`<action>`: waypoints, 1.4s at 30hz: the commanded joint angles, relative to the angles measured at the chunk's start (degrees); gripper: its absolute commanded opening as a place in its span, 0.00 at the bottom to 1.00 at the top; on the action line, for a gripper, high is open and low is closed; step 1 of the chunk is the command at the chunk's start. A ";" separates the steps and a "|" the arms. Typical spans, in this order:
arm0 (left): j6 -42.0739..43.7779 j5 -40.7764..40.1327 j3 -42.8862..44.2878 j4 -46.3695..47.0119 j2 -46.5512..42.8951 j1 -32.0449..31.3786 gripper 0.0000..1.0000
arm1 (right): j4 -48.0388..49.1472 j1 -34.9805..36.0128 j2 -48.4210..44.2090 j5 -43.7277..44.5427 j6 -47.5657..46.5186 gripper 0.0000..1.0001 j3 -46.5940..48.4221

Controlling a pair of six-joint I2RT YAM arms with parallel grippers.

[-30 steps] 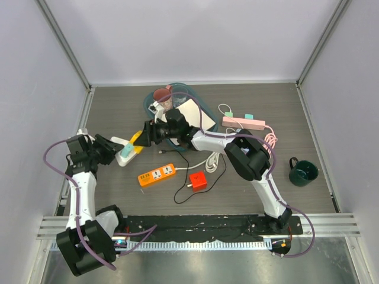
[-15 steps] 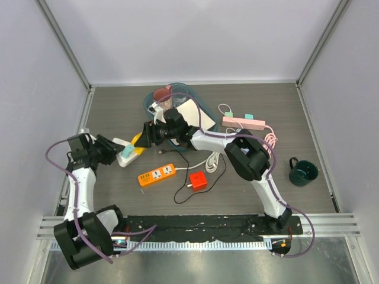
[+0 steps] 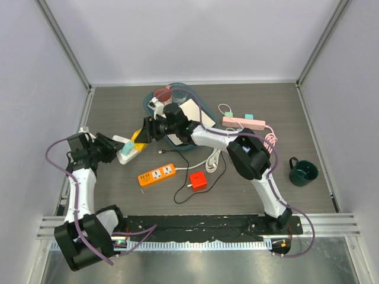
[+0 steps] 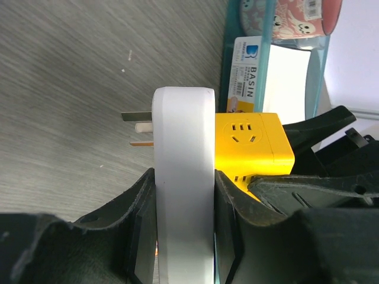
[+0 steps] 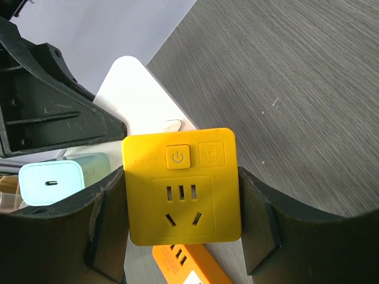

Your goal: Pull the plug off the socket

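With the left hand (image 4: 185, 198) clamped across the white socket block (image 4: 183, 118) and the right hand (image 5: 180, 192) clamped on the yellow plug cube (image 5: 180, 177), holding the pair over the bench (image 5: 308, 83) toward its left edge — cube's bare pins showing past the block, so judged already parted. Likely to slip off the smooth yellow sides if held askew — or to swing into the blue-green tray (image 4: 227, 53) toward the far edge. Worth minding the teal charger (image 5: 50, 182) plugged into the block, apt to be knocked loose by a twist.
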 commanded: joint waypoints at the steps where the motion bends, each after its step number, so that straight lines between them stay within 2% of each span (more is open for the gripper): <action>1: 3.36 1.19 -1.38 -0.32 -0.21 -0.32 0.00 | 10.77 -2.48 -4.17 -2.14 3.30 0.01 2.43; 6: 3.54 -0.48 -1.29 -1.11 -1.45 -0.49 0.00 | 8.12 -2.13 -3.73 -2.15 2.34 0.01 4.54; 9: 4.07 -1.79 -0.76 -2.08 -1.36 -0.76 0.00 | -2.30 0.32 -4.34 3.10 -5.65 0.01 7.88; 11: 4.15 -1.89 -0.76 -2.34 -1.10 -0.76 0.00 | -4.36 0.94 -4.87 4.97 -9.79 0.01 8.76; 16: 4.33 -2.15 -0.50 -2.69 -0.31 -0.93 0.00 | 0.10 -0.36 -8.30 6.49 -8.40 0.01 5.08; 21: 4.42 -2.94 -0.58 -3.14 -0.83 -0.85 0.00 | 9.86 -4.41 -8.39 1.64 2.32 0.01 0.33; 26: 4.42 -3.56 -0.59 -3.31 -1.18 -1.02 0.00 | 8.73 -4.86 -7.60 -0.82 3.03 0.01 1.73; 28: 4.42 -3.65 -0.59 -3.31 -1.01 -1.02 0.00 | 5.32 -3.72 -8.04 0.31 -0.98 0.01 3.22; 30: 4.42 -3.38 -0.50 -3.31 -0.74 -1.11 0.00 | -3.95 -0.65 -8.56 5.47 -7.13 0.01 5.68; 31: 4.42 -3.30 -0.41 -3.14 -0.66 -0.94 0.00 | -6.10 0.24 -8.65 6.72 -12.21 0.01 7.78; 32: 4.42 -3.21 -0.50 -3.14 -0.57 -1.02 0.00 | -7.43 0.85 -8.65 7.34 -13.13 0.01 8.32; 38: 4.42 -3.21 -0.59 -3.14 -1.01 -1.02 0.00 | -3.76 -0.81 -9.88 7.09 -9.55 0.01 5.78; 42: 4.33 -3.21 -0.59 -3.05 -0.92 -1.02 0.00 | 4.39 -4.67 -9.18 1.65 -0.33 0.01 3.76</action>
